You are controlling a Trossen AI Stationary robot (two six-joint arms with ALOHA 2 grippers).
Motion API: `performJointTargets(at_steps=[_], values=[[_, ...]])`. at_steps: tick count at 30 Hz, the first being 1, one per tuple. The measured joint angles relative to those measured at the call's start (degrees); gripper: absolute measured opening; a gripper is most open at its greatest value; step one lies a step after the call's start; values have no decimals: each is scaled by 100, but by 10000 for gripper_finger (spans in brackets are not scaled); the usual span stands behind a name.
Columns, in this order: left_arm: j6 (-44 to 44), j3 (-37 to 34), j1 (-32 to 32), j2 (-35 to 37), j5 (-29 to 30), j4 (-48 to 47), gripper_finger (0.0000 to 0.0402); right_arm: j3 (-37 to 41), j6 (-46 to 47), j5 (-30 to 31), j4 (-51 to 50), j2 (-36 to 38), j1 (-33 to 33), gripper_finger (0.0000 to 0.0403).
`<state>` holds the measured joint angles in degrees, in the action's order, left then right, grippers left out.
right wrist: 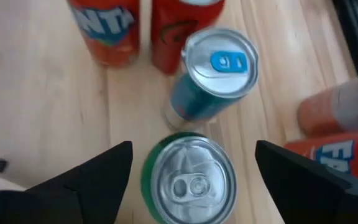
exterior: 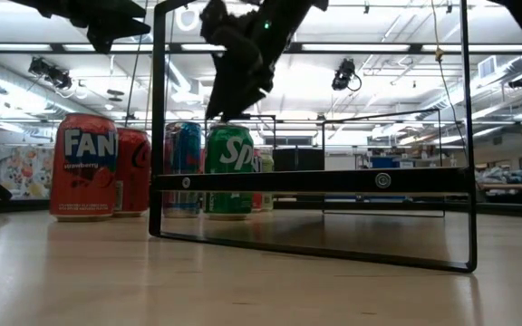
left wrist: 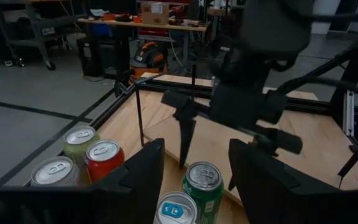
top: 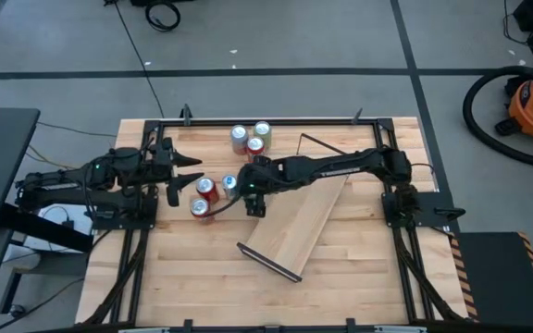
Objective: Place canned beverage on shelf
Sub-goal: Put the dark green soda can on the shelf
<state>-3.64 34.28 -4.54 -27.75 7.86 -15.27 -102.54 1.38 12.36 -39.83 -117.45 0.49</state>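
While spread wide, right end effector straddles green can, untouched, beside shelf

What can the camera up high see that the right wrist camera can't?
Only the high view shows both whole arms, the shelf lying slanted on the table, the left gripper and all three cans standing near the table's far edge. Only the right wrist view shows the green can lid close up, between the open right gripper fingers. Both show the blue can and red cans beside it.
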Motion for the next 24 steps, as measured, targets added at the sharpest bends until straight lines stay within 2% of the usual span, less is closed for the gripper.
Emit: performJointTargets(at_steps=[10, 24], values=[[0, 0, 0, 0, 0, -46, 192, -27, 38, -121, -264, -290, -118, 354], [-2, 0, -13, -42, 2, -109, 192, -9, 211, -345, -130, -728, -293, 347]])
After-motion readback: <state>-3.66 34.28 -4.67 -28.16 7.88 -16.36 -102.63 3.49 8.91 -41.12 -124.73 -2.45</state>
